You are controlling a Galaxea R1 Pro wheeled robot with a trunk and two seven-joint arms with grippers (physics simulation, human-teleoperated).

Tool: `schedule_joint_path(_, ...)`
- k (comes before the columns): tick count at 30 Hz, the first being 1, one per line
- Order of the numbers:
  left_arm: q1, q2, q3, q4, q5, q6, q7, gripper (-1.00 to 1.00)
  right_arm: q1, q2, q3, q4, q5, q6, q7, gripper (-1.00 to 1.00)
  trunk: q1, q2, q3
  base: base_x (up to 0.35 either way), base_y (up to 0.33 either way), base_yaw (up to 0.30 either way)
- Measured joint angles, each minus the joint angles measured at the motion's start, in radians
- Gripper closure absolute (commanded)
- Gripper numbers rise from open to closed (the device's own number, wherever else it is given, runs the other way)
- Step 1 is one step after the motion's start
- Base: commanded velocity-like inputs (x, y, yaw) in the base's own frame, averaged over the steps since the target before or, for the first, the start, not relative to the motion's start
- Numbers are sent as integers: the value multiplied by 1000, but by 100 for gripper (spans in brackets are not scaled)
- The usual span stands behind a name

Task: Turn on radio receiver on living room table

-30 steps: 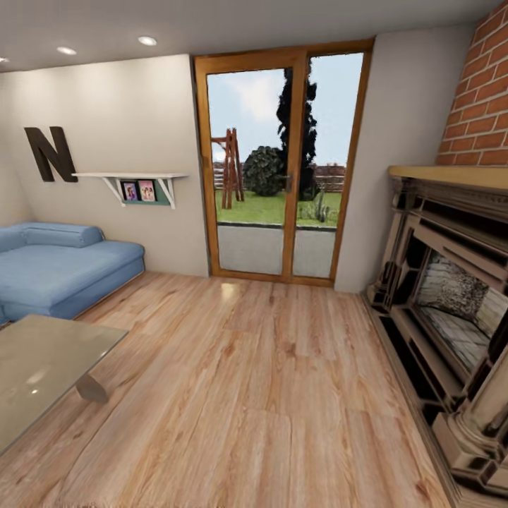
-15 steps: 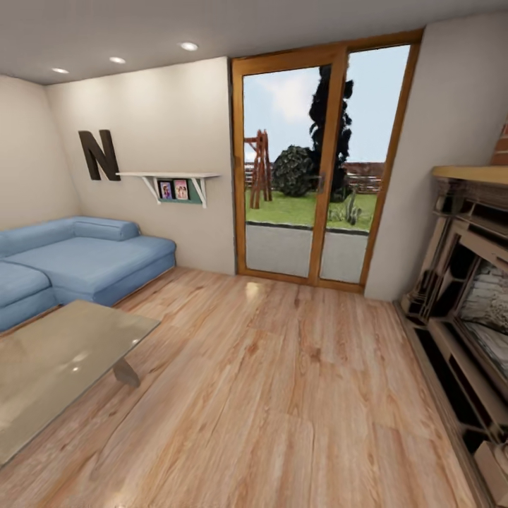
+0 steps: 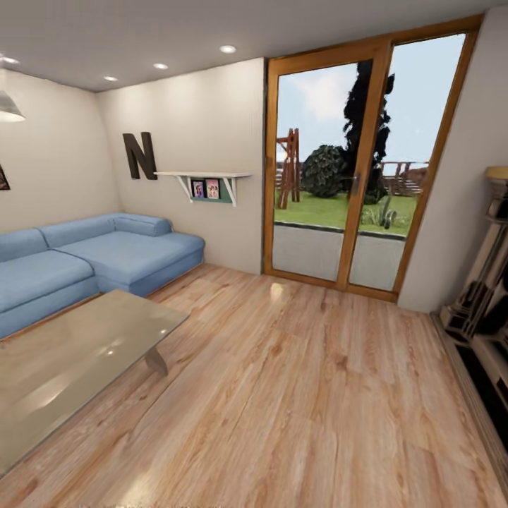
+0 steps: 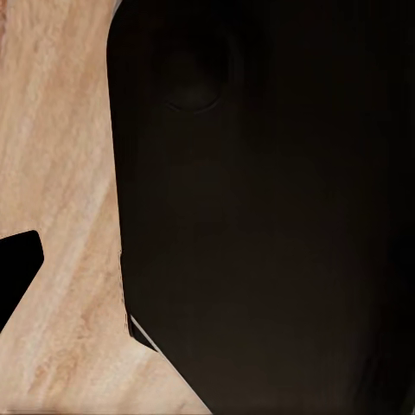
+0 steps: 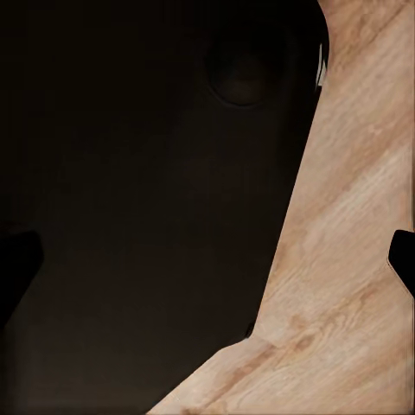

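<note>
In the lower left of the head view, the surface (image 3: 77,360) is seen: a long, low rectangular coffee table with a smooth, glossy grey-beige top in which pale highlights are mirrored, and one short grey leg (image 3: 156,361) is shown under its right end. The part of its top that is in view is cut off by the frame's left and lower edges, and the radio receiver's place cannot be told from these pictures. The surface is set on the light wood plank floor (image 3: 303,395) of the living room, just in front of a blue sectional sofa (image 3: 92,257) that is placed along the beige wall (image 3: 190,120). On that wall a dark letter N (image 3: 140,155) is hung, and beside it a white shelf (image 3: 204,175) carrying two small framed pictures (image 3: 205,188) is mounted. Further right, wood-framed glass doors (image 3: 360,169) are seen, through which grass, dark shrubs and a fence are visible. At the right edge part of a fireplace surround (image 3: 487,282) is caught. Recessed ceiling lights (image 3: 227,49) are lit above, and the rim of a white pendant lamp (image 3: 8,107) is glimpsed at the upper left edge.

In the left wrist view a large dark body (image 4: 268,207) is shown against the plank floor (image 4: 60,173); in the right wrist view a like dark mass (image 5: 147,199) is seen over the floor (image 5: 346,259). Whether either tool is released or clenched cannot be told.
</note>
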Motion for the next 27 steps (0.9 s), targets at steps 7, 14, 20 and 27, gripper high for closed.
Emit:
schedule_joint_path(7, 0, 0, 1, 0, 0, 0, 0, -100, 0, 0, 0, 0, 0, 0, 0, -100, 0, 0, 0, 0, 0, 272)
schedule_joint_path(14, 0, 0, 0, 0, 0, 0, 0, -100, 0, -2, 1, 0, 2, 0, 0, -100, 0, 0, 0, 0, 0, 272)
schedule_joint_path(20, 0, 0, 0, 0, 0, 0, 0, -100, 0, -2, 1, 0, 6, 1, 0, -100, 0, 0, 0, 0, 0, 272)
schedule_joint_path(27, 0, 0, -6, 0, 0, 0, 0, -100, 0, -3, 0, 0, 7, 0, 0, -100, 0, 0, 0, 0, 0, 272)
